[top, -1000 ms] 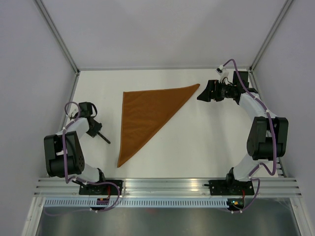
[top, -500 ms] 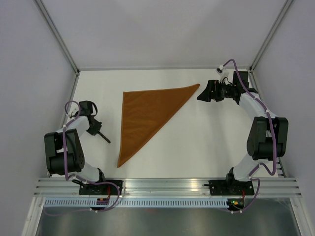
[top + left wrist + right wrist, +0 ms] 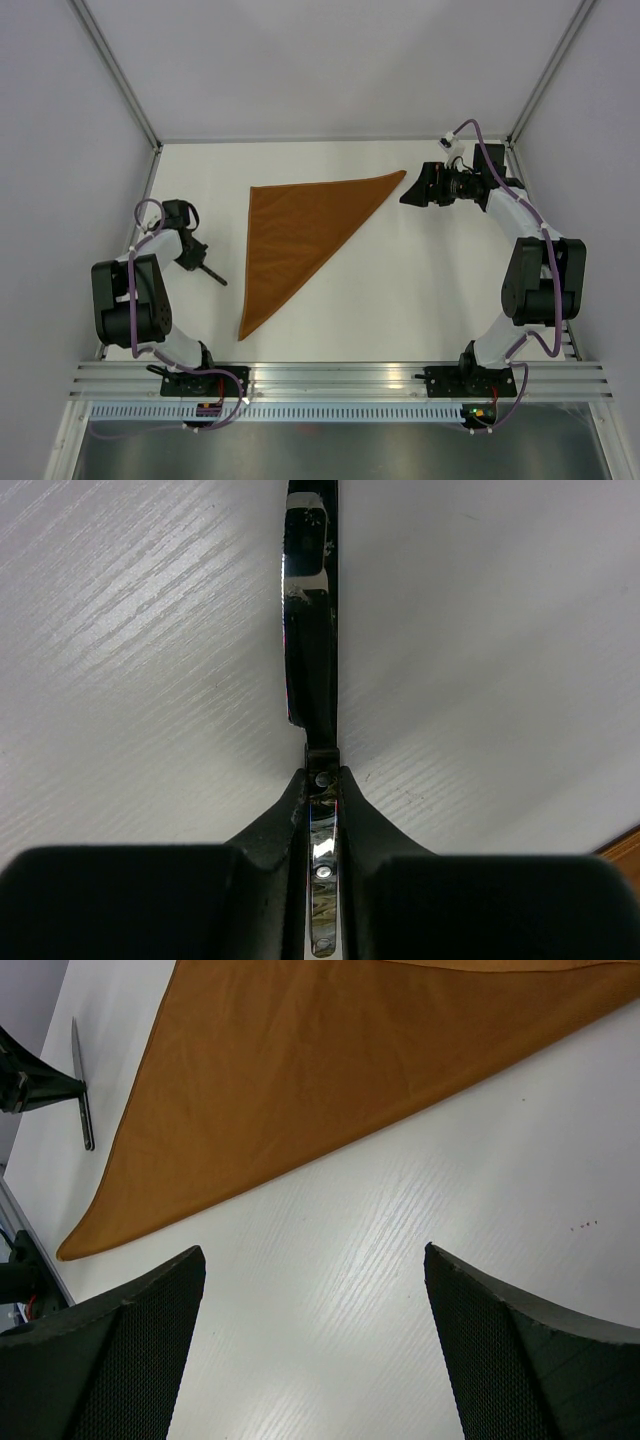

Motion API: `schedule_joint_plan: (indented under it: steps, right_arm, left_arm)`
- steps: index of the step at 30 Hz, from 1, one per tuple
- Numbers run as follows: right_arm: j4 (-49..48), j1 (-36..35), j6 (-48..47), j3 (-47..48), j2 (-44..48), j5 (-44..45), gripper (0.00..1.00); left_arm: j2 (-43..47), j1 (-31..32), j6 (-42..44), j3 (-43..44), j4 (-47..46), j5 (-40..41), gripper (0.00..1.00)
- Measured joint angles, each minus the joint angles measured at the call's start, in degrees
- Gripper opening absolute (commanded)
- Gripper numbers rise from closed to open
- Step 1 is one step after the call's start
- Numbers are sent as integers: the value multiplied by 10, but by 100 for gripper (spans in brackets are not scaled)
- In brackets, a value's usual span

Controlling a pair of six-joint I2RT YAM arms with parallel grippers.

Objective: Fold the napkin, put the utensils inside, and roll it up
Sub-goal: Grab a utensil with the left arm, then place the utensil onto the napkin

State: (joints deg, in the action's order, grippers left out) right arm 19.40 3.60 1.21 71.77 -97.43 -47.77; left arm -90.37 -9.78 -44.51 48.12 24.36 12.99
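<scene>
White table (image 3: 400, 290), pale walls (image 3: 330, 60) on three sides, and a metal rail (image 3: 340, 375) along the near edge where both arms are bolted.

The napkin (image 3: 300, 235) sits flat mid-table, folded into a triangle. One long tip points toward the far right, another points down toward the near edge, and the squarer corner is at far left. There's plenty of bare table to its right and in front of it. The strip on its left is narrower, and that's where the utensil (image 3: 310, 630) lies, well clear of the cloth's left edge and running off at an angle toward the cloth.

Hands next. The left gripper (image 3: 320, 780) is pinched down to a narrow gap with the utensil's handle clamped between its fingers (image 3: 275, 820), and the rest of the metal sticks out ahead over the table. A sliver of napkin corner shows at the lower right of that wrist view.

The right gripper (image 3: 312, 1252) is spread wide with nothing in it. It sits just beside the napkin's far-right tip, aimed back across the cloth, not touching it.
</scene>
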Motion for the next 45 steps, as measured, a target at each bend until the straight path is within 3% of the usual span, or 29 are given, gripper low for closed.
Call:
schedule_joint_plan:
  steps: [15, 20, 27, 34, 45]
  right_arm:
    - [23, 0, -19, 19, 0, 0, 95]
    - [26, 0, -21, 29, 0, 0, 95]
    - [57, 0, -48, 50, 1, 13, 95]
    - [103, 0, -76, 73, 15, 37, 95]
    - [140, 0, -92, 90, 40, 63, 95]
  left_arm:
    - [40, 35, 183, 82, 48, -47, 2]
    - [36, 149, 252, 141, 50, -41, 2]
    - [-61, 297, 355, 256, 42, -73, 2]
    - [-183, 365, 448, 349, 50, -149, 2]
    - [-262, 438, 465, 391, 64, -196, 2]
